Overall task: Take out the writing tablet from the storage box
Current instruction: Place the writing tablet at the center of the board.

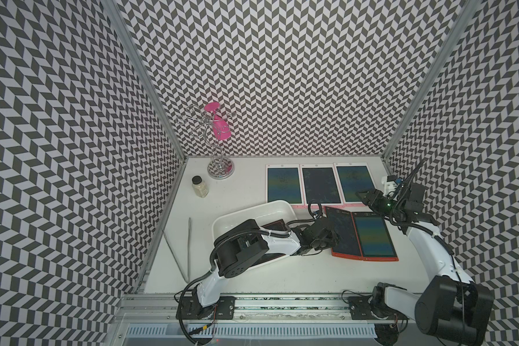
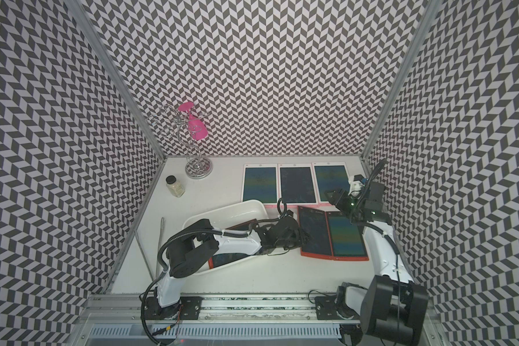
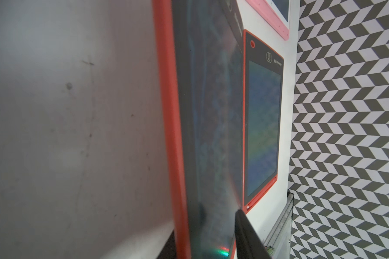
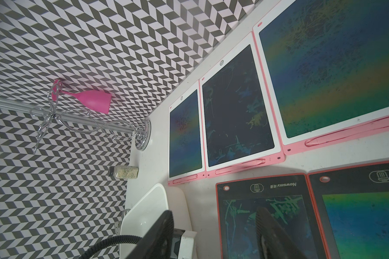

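The white box (image 1: 270,204) sits on the tabletop (image 1: 252,275), a bit to the left of the middle. The left arm reaches over it. One tablet with a red edge (image 2: 224,259) lies inside the box, mostly hidden under the arm. The left hand (image 1: 330,239) is just past the box, at the left side of a red tablet (image 1: 343,236) that is out on the tabletop. In the left wrist view this red tablet (image 3: 211,112) fills the middle, and one dark finger (image 3: 247,235) lies over its corner. I cannot tell if the hand is pinching the tablet or has let go. A second red tablet (image 1: 373,236) lies right beside the first one, and their long sides touch. Behind them, three white tablets with pink edges (image 1: 318,185) lie side by side in a row. The right hand (image 1: 364,196) hangs in the air above the right end of that row. In the right wrist view its two fingers (image 4: 160,235) stand well apart with nothing between them. On the left side of the tabletop there are a small jar (image 1: 200,186), long metal tongs (image 1: 186,248) and a shiny wire stand (image 1: 219,170). A pink cup (image 1: 221,128) hangs upside down on the stand.
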You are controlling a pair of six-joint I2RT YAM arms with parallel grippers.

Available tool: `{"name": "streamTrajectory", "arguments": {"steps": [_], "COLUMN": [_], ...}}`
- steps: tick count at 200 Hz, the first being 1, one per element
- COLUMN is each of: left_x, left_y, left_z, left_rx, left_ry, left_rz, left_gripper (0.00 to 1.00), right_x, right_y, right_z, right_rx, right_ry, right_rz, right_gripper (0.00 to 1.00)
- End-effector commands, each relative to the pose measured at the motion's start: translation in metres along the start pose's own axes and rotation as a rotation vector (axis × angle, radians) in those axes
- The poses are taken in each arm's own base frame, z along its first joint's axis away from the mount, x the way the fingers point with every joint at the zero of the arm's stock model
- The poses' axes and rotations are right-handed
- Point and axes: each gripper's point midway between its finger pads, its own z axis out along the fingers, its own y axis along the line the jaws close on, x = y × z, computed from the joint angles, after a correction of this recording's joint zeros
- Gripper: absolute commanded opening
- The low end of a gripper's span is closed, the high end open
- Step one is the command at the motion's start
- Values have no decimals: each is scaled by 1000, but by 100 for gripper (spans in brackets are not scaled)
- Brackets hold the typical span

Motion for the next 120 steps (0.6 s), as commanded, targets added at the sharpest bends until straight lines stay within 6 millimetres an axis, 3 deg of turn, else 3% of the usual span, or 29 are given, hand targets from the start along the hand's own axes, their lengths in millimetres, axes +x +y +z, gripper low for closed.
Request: {"name": "streamTrajectory", "arguments": {"steps": [1,23,77,120], "left_x": [7,10,14,14], "left_y": [4,10,23,32], "left_z": [7,11,14,17], "left_rx": [-39,-86,-170,-216], "left_ry": [33,60,102,121], "left_rz": [36,46,44,44], "left_gripper": [35,40,42,51], "right_x": [-7,-7,-7,-8], "right_y": [2,2,3,5], "right_z": [0,0,0,0], "right_rx": [-19,-20,-22,-28], "right_ry": [-31,-30,-32,-33], "right_rz": [-38,-38,-38,-38], "right_gripper": [59,59,59,59]}}
